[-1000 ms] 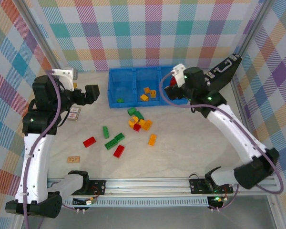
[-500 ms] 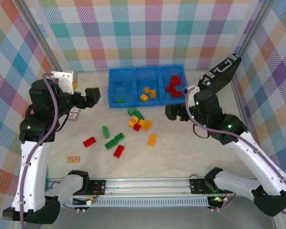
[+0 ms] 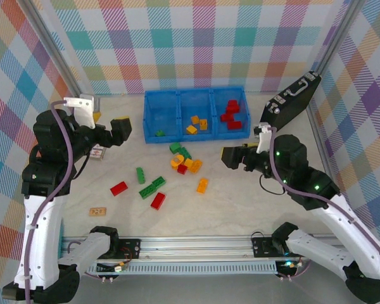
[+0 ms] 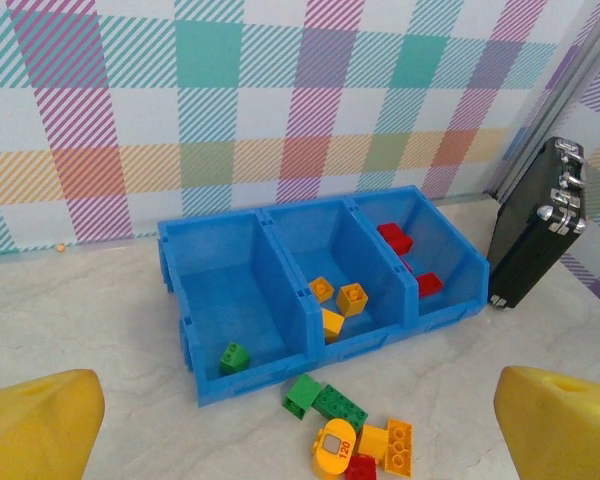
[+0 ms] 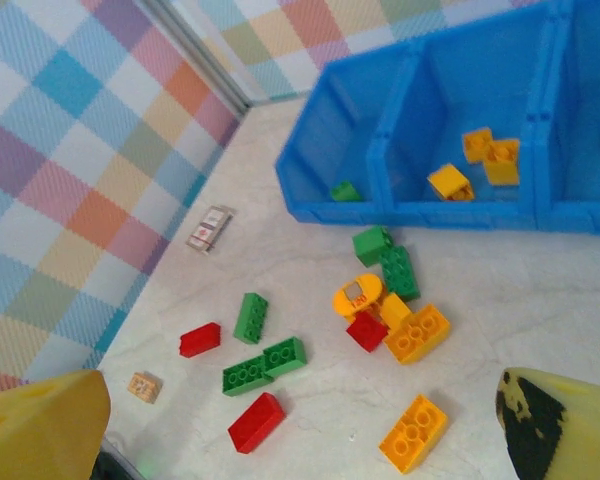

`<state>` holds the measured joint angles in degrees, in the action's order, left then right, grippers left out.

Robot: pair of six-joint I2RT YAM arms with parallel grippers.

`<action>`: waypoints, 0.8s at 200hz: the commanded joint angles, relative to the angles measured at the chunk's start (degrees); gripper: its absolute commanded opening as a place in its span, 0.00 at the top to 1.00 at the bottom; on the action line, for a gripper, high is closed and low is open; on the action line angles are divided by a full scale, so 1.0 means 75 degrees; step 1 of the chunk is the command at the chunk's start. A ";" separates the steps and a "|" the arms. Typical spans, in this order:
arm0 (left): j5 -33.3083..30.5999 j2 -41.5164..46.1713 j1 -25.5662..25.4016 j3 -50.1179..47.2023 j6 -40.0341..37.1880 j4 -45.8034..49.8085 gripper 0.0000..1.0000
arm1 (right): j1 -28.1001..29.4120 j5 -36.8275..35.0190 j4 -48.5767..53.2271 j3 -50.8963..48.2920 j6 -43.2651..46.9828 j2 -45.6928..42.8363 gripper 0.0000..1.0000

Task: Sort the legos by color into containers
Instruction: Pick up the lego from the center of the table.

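Plaid panels in pastel pink, teal, yellow, orange and purple enclose the space: a back wall (image 3: 202,44), a left wall (image 3: 12,69) and a right wall (image 3: 373,82). Slanting aluminium posts (image 3: 56,54) mark the two far corners. The tabletop (image 3: 240,202) is pale and faintly veined like marble, evenly lit with only soft shadows. A grooved metal rail (image 3: 196,244) runs along its near edge.

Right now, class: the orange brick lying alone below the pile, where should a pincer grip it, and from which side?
Take the orange brick by its two long side walls, coming straight down from above with the open right pincer. It lies flat, studs up, apart from the pile, so both sides are free; turn the wrist to match its slant.
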<state>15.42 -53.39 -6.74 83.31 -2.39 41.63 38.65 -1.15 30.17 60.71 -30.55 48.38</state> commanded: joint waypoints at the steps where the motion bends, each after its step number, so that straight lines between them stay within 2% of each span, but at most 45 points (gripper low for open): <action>1: 0.0099 0.0064 -0.0091 -0.0015 0.0003 -0.0265 0.00 | 0.0002 -0.0504 0.0037 0.0060 -0.0751 0.0623 0.01; 31: 0.0181 -0.0028 -0.0096 -0.0032 0.0036 -0.0300 0.00 | 0.0031 -0.0251 -0.0561 -0.0432 -0.1565 0.1080 0.01; 45: 0.0194 -0.0080 -0.0095 -0.0033 0.0035 -0.0288 0.00 | 0.0160 -0.0553 -0.0435 -0.0551 -0.2174 0.1415 0.01; 60: 0.0194 -0.0100 -0.0089 -0.0025 0.0029 -0.0288 0.00 | 0.0505 -0.1425 0.0452 -0.0307 -0.3112 0.2051 0.01; 81: 0.0188 -0.0112 -0.0090 -0.0045 0.0047 -0.0288 0.00 | 0.0989 -0.2083 0.1605 0.0455 -0.3644 0.3278 0.01; 103: 0.0194 -0.0124 -0.0097 -0.0055 0.0050 -0.0289 0.00 | 0.1127 -0.1616 0.2093 0.1290 -0.3622 0.4638 0.01; 137: 0.0162 -0.0124 -0.0094 -0.0057 0.0050 -0.0288 0.00 | 0.1194 -0.0522 0.1419 0.1619 -0.3542 0.6036 0.01; 160: 0.0158 -0.0124 -0.0087 -0.0068 0.0049 -0.0300 0.00 | 0.1368 -0.0396 0.1418 0.1865 -0.3661 0.6823 0.01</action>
<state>15.57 -54.63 -6.74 83.29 -2.39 40.38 47.62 -7.31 39.97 71.83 -56.12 95.13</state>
